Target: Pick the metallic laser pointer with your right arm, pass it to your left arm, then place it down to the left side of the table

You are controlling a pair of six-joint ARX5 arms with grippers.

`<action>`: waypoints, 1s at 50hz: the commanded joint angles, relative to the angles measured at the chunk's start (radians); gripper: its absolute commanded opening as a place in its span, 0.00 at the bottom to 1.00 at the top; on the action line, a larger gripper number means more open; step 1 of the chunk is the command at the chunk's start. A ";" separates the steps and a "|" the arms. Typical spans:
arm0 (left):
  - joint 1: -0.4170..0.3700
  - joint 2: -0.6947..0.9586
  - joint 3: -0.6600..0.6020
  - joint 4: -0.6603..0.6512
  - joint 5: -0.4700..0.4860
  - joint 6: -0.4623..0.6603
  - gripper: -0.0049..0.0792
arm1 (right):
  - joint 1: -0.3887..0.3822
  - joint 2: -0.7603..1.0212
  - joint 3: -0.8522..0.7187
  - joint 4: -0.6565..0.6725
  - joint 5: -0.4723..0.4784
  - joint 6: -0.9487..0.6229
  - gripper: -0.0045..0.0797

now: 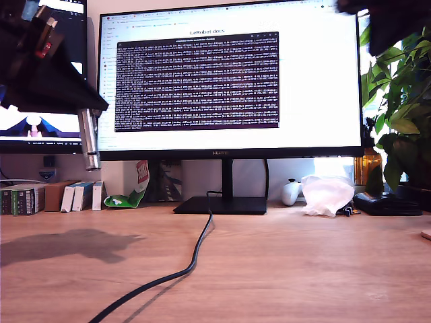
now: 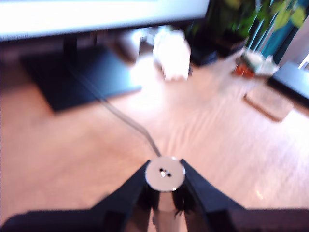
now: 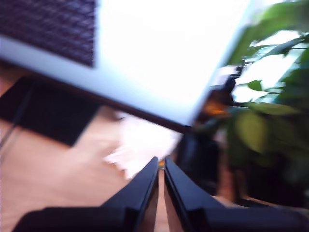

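My first gripper (image 2: 165,191) clamped on the metallic laser pointer (image 2: 164,174), flat end seen only here; exterior view shows it hanging upright (image 1: 88,141) above the counter (image 1: 283,269); my second gripper (image 3: 161,181) nearly closed, empty

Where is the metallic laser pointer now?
The metallic laser pointer hangs upright in my first claw, above the table at the exterior view's left, before the monitor's edge.

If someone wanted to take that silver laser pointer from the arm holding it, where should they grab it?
The metallic laser pointer hangs upright from my first gripper, shut on its upper end. Probably best: grip the bare lower barrel from the side, across its slim round body.
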 commanded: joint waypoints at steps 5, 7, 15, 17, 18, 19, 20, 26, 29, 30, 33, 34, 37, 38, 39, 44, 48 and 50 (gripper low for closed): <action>0.012 0.062 0.072 -0.071 0.002 0.005 0.03 | -0.002 -0.121 -0.148 0.089 0.045 -0.006 0.04; 0.014 0.081 0.094 -0.105 0.001 0.005 0.03 | -0.001 -0.159 -0.186 0.113 0.053 -0.028 0.04; 0.023 0.192 0.200 -0.238 -0.009 0.013 0.03 | -0.002 -0.305 -0.322 0.175 0.071 -0.070 0.04; 0.023 0.222 0.231 -0.280 -0.013 0.031 0.03 | -0.002 -0.342 -0.354 0.183 0.079 -0.077 0.04; 0.023 0.239 0.246 -0.302 -0.014 0.033 0.03 | -0.002 -0.359 -0.366 0.185 0.085 -0.078 0.04; 0.025 0.253 0.261 -0.323 -0.014 0.049 0.03 | -0.002 -0.377 -0.382 0.187 0.092 -0.082 0.04; 0.026 0.265 0.274 -0.342 -0.014 0.053 0.03 | -0.002 -0.395 -0.397 0.190 0.097 -0.087 0.04; 0.028 0.348 0.355 -0.453 -0.014 0.095 0.03 | -0.002 -0.490 -0.472 0.181 0.104 -0.110 0.04; 0.030 0.399 0.399 -0.519 -0.013 0.112 0.03 | -0.002 -0.528 -0.496 0.159 0.104 -0.110 0.04; 0.032 0.415 0.417 -0.543 -0.013 0.119 0.03 | -0.002 -0.537 -0.501 0.150 0.104 -0.109 0.04; 0.038 0.468 0.459 -0.611 -0.013 0.146 0.03 | -0.002 -0.558 -0.505 0.124 0.104 -0.110 0.04; 0.039 0.483 0.472 -0.634 -0.013 0.160 0.03 | -0.002 -0.563 -0.505 0.116 0.104 -0.110 0.04; 0.040 0.531 0.506 -0.696 -0.013 0.187 0.03 | -0.002 -0.576 -0.505 0.106 0.104 -0.110 0.04; 0.040 0.547 0.516 -0.714 -0.013 0.200 0.03 | -0.002 -0.579 -0.505 0.105 0.104 -0.111 0.04; 0.041 0.563 0.526 -0.731 -0.013 0.208 0.03 | -0.002 -0.581 -0.505 0.105 0.104 -0.113 0.04; 0.047 0.630 0.562 -0.790 -0.014 0.238 0.03 | -0.002 -0.585 -0.505 0.106 0.103 -0.129 0.04; 0.049 0.667 0.570 -0.797 -0.015 0.246 0.03 | -0.001 -0.585 -0.505 0.106 0.103 -0.129 0.04; 0.050 0.680 0.571 -0.797 -0.017 0.250 0.03 | -0.001 -0.585 -0.505 0.106 0.103 -0.129 0.04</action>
